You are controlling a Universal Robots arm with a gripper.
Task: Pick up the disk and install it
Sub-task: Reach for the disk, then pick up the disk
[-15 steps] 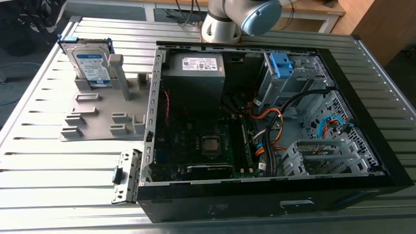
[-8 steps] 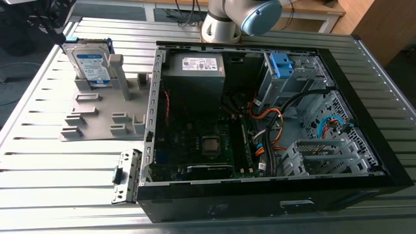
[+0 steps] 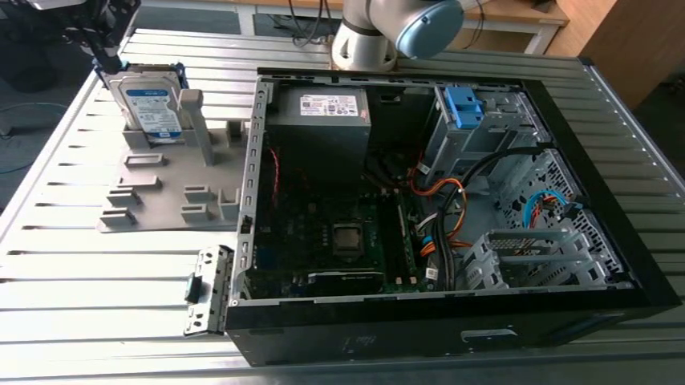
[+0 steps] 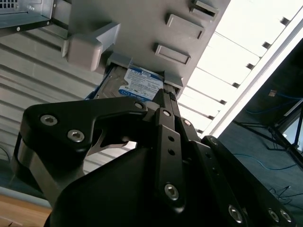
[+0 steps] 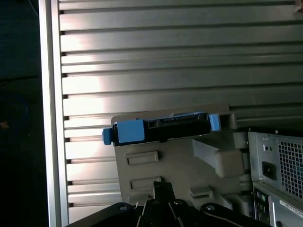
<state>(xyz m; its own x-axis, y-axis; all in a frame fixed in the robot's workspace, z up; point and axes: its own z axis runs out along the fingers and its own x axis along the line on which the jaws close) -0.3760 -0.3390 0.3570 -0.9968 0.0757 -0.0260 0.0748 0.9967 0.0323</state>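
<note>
Disk (image 3: 150, 106) stands on edge in the grey holder (image 3: 160, 192) on the table (image 3: 64, 273). The claw (image 3: 106, 60) hovers just above it, narrow and holding nothing (tips together in the first wrist view); a good grasp likely needs wider jaws, centred over the top edge.

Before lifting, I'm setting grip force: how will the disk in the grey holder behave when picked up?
The disk looks like a rigid metal slab: probably stiff, heavy for its size. Standing on edge in the grey holder, it might jam if pulled askew. Its blue bracket looks plastic and may flex.
</note>
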